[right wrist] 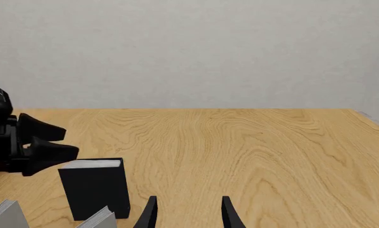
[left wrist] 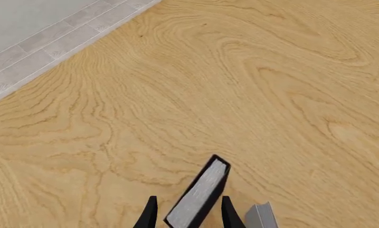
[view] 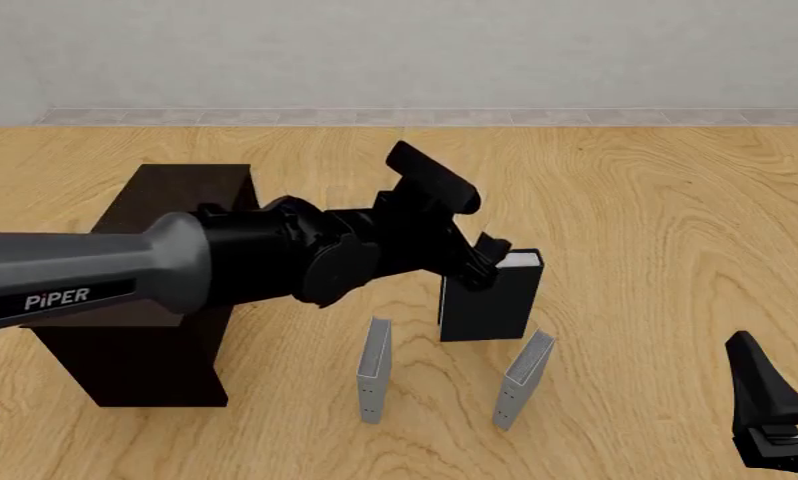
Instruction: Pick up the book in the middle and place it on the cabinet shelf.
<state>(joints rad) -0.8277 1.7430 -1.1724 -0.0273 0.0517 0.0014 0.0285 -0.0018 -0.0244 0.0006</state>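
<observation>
Black covers and white page edges mark the book (view: 493, 300) we are after, standing upright on the wooden table (view: 639, 200) near the centre of the front view, just beyond the two thin grey books. We see the left gripper (view: 479, 262) reaching in from nine o'clock, its fingers at the book's top edge on the near-left corner. In the left wrist view the book (left wrist: 199, 194) sits between the two dark fingertips (left wrist: 151, 214), jaws spread on either side of it; we cannot tell whether the pads are actually touching the covers. The left grey book (view: 374, 370) stands at about seven o'clock from the black one, the right grey book (view: 523, 379) at about five o'clock, both upright and apart from it. We find the dark brown cabinet shelf (view: 172, 180) off at nine o'clock from the book, partly hidden behind the left arm (view: 132, 268). Over at the lower right corner of the front view, the right gripper (view: 773, 405) hangs well apart from all three books. Its own wrist view shows the right fingertips (right wrist: 150, 213) spread with only bare table between them, holding nothing, and the black book (right wrist: 94, 187) well off to one side.
</observation>
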